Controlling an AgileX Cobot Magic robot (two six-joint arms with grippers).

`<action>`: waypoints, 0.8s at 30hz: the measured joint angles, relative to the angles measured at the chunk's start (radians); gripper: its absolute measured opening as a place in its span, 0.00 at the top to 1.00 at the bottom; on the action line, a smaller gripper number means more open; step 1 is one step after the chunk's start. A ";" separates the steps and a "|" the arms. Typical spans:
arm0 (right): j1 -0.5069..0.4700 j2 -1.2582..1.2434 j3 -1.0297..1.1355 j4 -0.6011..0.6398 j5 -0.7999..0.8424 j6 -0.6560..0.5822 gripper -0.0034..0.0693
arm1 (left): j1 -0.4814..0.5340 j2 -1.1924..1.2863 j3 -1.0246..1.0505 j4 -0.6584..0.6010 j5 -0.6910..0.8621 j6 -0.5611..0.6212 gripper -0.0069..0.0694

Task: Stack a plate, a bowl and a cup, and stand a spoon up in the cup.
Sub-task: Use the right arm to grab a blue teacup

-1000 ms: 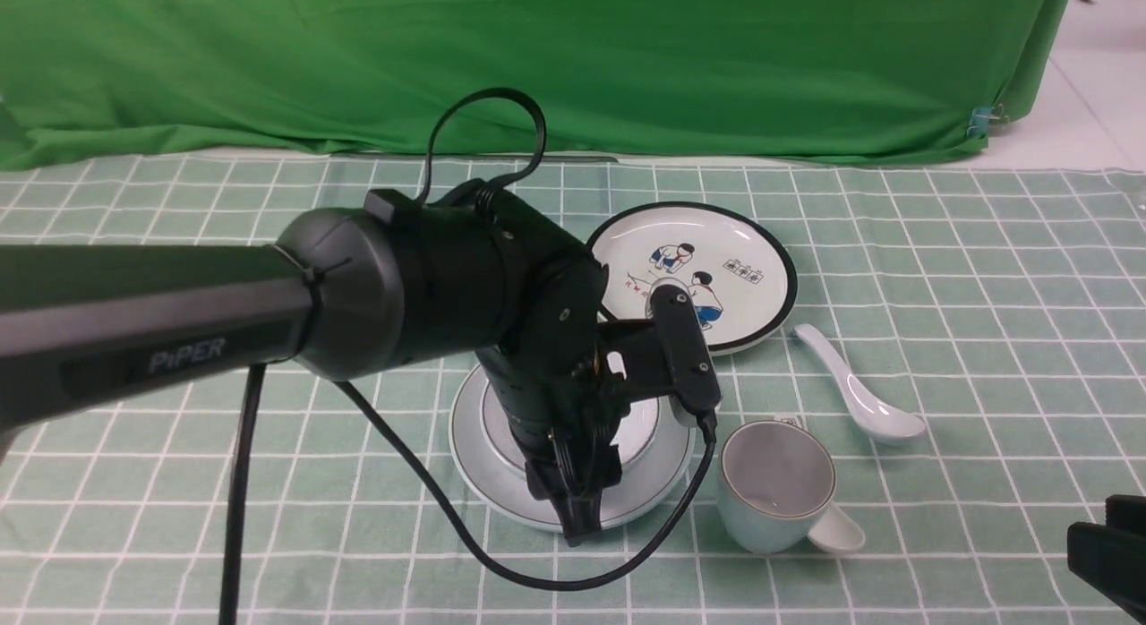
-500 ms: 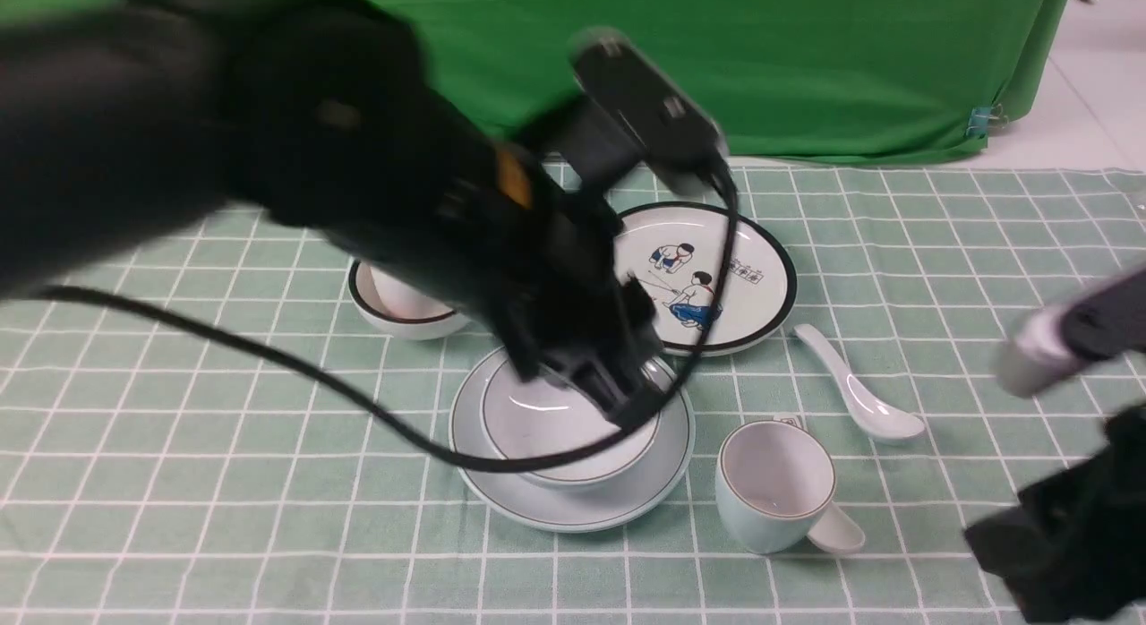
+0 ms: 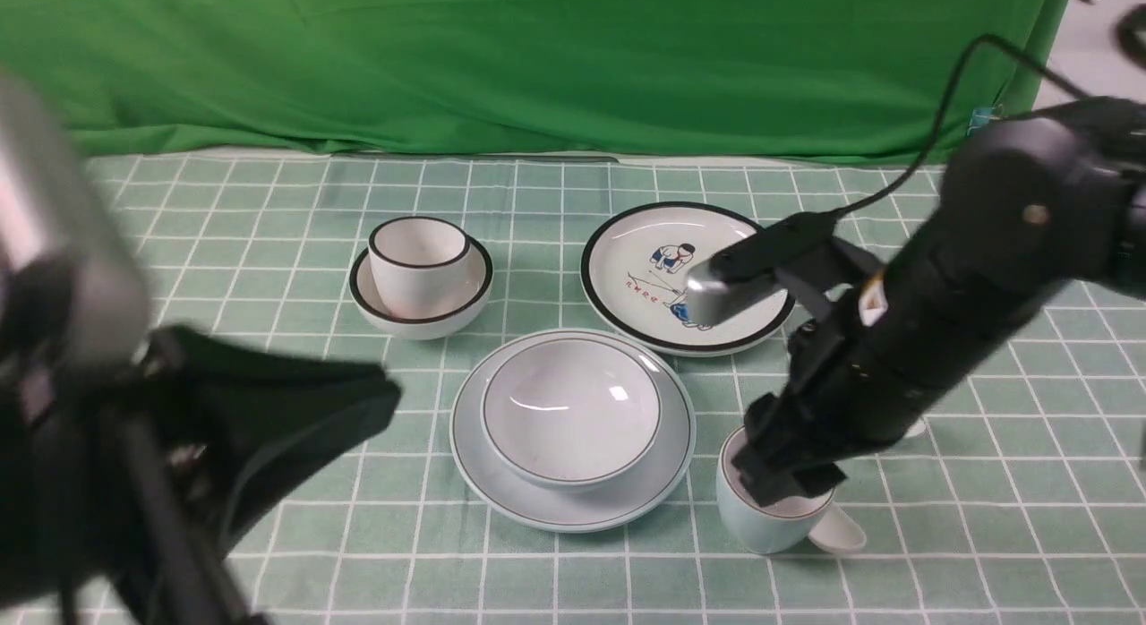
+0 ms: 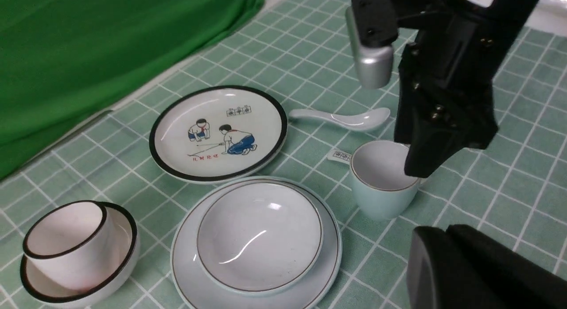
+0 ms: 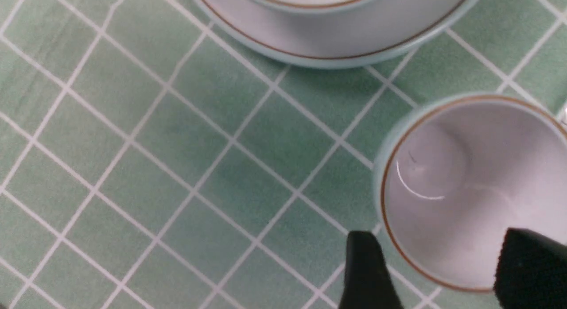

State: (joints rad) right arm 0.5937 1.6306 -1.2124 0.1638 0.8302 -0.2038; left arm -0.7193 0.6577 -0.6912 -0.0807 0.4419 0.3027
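The pale plate [image 3: 573,513] lies at the table's middle with the pale bowl [image 3: 573,415] standing in it; both also show in the left wrist view [image 4: 186,273] [image 4: 259,236]. The cup [image 3: 761,526] stands upright to their right. My right gripper [image 3: 788,482] is open at the cup's rim; in the right wrist view [image 5: 447,273] one finger is outside the cup [image 5: 443,176] and the other over its inside. The plain spoon [image 4: 350,118] lies beyond the cup, mostly hidden by my right arm in the front view. My left gripper [image 3: 389,397] is shut and empty, high at the left.
A spoon with a printed handle [image 4: 339,156] lies against the cup's base, its end showing in the front view [image 3: 842,531]. A black-rimmed cartoon plate [image 3: 689,276] sits behind. A black-rimmed bowl [image 3: 376,307] holding a black-rimmed cup [image 3: 419,262] stands at the back left.
My left arm has pulled away from over the bowl up to the left. My right arm has swung in from the right and lowered its open gripper onto the cup's rim.
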 joint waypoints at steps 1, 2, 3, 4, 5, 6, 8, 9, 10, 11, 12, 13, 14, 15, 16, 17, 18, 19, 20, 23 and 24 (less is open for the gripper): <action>0.000 0.030 -0.015 0.005 0.000 -0.002 0.37 | 0.000 -0.035 0.039 -0.002 -0.027 0.000 0.91; 0.001 0.044 -0.021 0.008 0.001 -0.003 0.37 | 0.000 -0.066 0.073 -0.003 -0.051 0.000 0.91; 0.002 0.063 -0.026 0.008 0.001 -0.004 0.37 | 0.000 -0.096 0.106 -0.005 -0.073 0.000 0.91; 0.005 0.075 -0.028 0.009 0.001 -0.005 0.37 | 0.000 -0.112 0.123 -0.008 -0.091 0.000 0.91; 0.007 0.084 -0.029 0.009 0.001 -0.009 0.37 | 0.000 -0.128 0.141 -0.013 -0.099 -0.001 0.91; 0.010 0.094 -0.030 0.010 0.001 -0.012 0.37 | 0.000 -0.134 0.149 -0.014 -0.107 -0.002 0.90; 0.013 0.111 -0.030 0.011 0.001 -0.021 0.37 | 0.000 -0.142 0.162 -0.018 -0.114 -0.002 0.90; 0.014 0.122 -0.030 0.011 -0.002 -0.024 0.37 | 0.000 -0.144 0.167 -0.022 -0.120 -0.002 0.90; 0.015 0.130 -0.030 0.010 -0.006 -0.029 0.37 | 0.000 -0.144 0.168 -0.023 -0.123 -0.002 0.90; 0.015 0.137 -0.030 0.010 -0.010 -0.037 0.38 | 0.000 -0.144 0.169 -0.023 -0.125 -0.002 0.90; 0.015 0.151 -0.030 0.010 -0.014 -0.047 0.39 | 0.000 -0.144 0.170 -0.025 -0.127 -0.003 0.90; 0.015 0.153 -0.030 0.010 -0.014 -0.050 0.40 | 0.000 -0.144 0.170 -0.025 -0.127 -0.003 0.90; 0.015 0.168 -0.030 0.010 -0.016 -0.053 0.44 | 0.000 -0.144 0.170 -0.026 -0.130 -0.003 0.90; 0.015 0.179 -0.030 0.010 -0.016 -0.057 0.47 | 0.000 -0.144 0.170 -0.026 -0.130 -0.003 0.90; 0.015 0.189 -0.030 0.010 -0.016 -0.060 0.52 | 0.000 -0.144 0.170 -0.026 -0.130 -0.003 0.90; 0.015 0.196 -0.030 0.010 -0.016 -0.062 0.57 | 0.000 -0.144 0.170 -0.026 -0.130 -0.003 0.90; 0.015 0.200 -0.030 0.010 -0.016 -0.066 0.62 | 0.000 -0.144 0.170 -0.026 -0.130 -0.003 0.90; 0.015 0.201 -0.030 0.010 -0.015 -0.069 0.69 | 0.000 -0.144 0.170 -0.026 -0.130 -0.003 0.90; 0.015 0.201 -0.031 0.010 -0.011 -0.069 0.75 | 0.000 -0.144 0.170 -0.026 -0.130 -0.003 0.90; 0.015 0.187 -0.049 0.000 0.010 -0.072 0.83 | 0.000 -0.144 0.170 -0.027 -0.130 -0.003 0.90; 0.018 0.183 -0.056 0.003 0.026 -0.071 0.83 | 0.000 -0.144 0.170 -0.028 -0.130 -0.003 0.90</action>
State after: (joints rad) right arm 0.6114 1.8137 -1.2681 0.1665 0.8566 -0.2747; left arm -0.7193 0.5140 -0.5216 -0.1092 0.3124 0.2997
